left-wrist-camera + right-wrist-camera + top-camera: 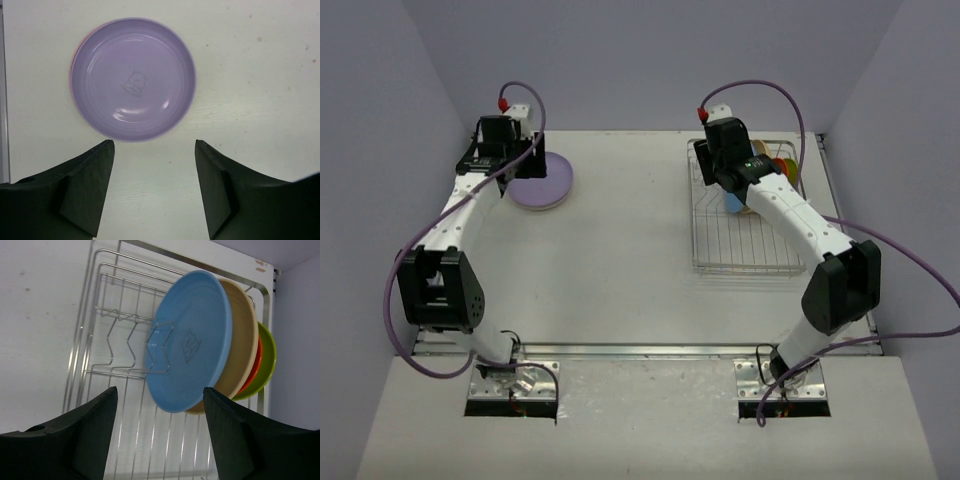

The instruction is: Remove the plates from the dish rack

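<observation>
My left gripper (155, 146) is released, jaws wide over the table (260, 75), with the lavender plate (132, 80) flat just past the tips, near the far left corner. The right gripper (157, 390) is spread too, still short of the blue plate (195, 330), which stands in the dish rack (720, 245) at the far right corner.
</observation>
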Robot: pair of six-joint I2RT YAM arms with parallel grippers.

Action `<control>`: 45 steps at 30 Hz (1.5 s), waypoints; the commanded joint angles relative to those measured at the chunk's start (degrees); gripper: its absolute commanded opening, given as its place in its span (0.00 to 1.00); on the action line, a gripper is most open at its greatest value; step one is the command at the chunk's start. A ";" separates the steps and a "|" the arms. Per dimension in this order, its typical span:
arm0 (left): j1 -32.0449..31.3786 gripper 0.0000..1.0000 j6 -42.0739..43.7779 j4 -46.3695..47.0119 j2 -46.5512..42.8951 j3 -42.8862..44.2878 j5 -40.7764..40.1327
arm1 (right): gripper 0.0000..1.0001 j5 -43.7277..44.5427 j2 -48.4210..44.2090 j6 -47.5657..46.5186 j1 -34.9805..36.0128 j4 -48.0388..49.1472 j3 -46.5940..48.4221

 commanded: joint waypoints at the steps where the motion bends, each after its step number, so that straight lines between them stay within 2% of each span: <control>1: -4.02 0.64 3.30 5.26 -6.92 -3.53 -7.82 | 0.63 11.13 3.94 -0.35 -2.55 1.04 4.85; 13: -5.12 0.65 3.48 5.43 -9.18 -6.97 -8.38 | 0.49 15.01 11.19 -3.47 -6.27 7.10 6.63; 19: -5.12 0.65 3.48 5.61 -8.74 -6.62 -7.98 | 0.34 16.51 13.65 -7.36 -6.62 10.50 6.09; 22: -5.12 0.65 3.28 5.61 -8.57 -6.35 -7.89 | 0.16 18.11 13.07 -10.09 -6.41 13.62 4.74; 27: -5.12 0.70 2.93 5.43 -8.48 -5.97 -7.47 | 0.00 20.61 10.62 -15.59 -5.96 20.29 3.22; 32: -5.12 0.99 2.29 5.18 -8.48 -4.96 -6.08 | 0.00 22.50 8.06 -23.97 -5.11 28.45 3.11; 36: -5.06 1.00 1.84 4.81 -8.54 -3.85 -5.65 | 0.00 24.11 5.97 -34.34 -3.45 39.46 2.36; 40: -5.12 1.00 1.64 4.47 -8.89 -2.76 -4.70 | 0.00 25.26 3.08 -47.03 -0.62 56.02 -0.63; 43: -5.03 1.00 1.29 4.20 -9.27 -2.14 -2.56 | 0.00 24.68 1.44 -47.86 0.32 55.88 -0.40; 44: -4.96 1.00 1.07 4.13 -9.78 -1.56 0.43 | 0.00 23.30 -0.80 -37.89 0.83 46.96 2.27; 45: -4.87 1.00 0.95 4.12 -10.23 -1.44 3.06 | 0.00 20.95 -1.28 -35.76 0.94 38.32 2.84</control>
